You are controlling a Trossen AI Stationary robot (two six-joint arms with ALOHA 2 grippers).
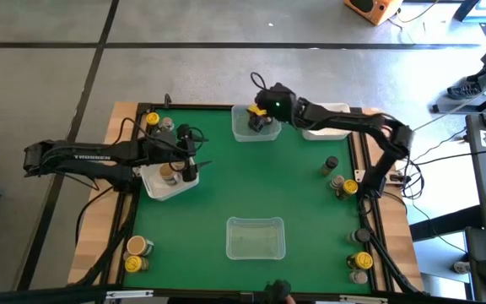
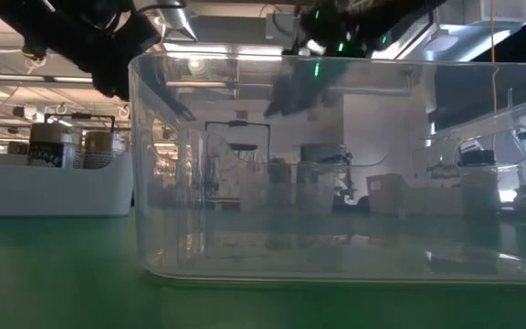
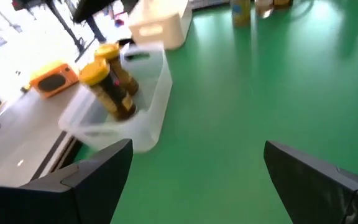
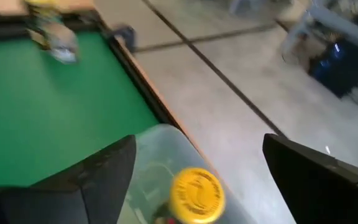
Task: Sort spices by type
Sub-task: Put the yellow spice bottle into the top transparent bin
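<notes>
Your right gripper (image 1: 262, 121) sits over the far clear tub (image 1: 240, 133), fingers spread, nothing held. Yellow-lid jar (image 4: 195, 195) stands in that tub just below it, so this looks like a drop-off step. Left gripper (image 1: 194, 157) is open and empty over the white tub (image 1: 152, 187) with tan-lid jars (image 1: 169, 173). Next: lift the right arm clear, then go for the loose jars by the right edge (image 1: 341, 184).
</notes>
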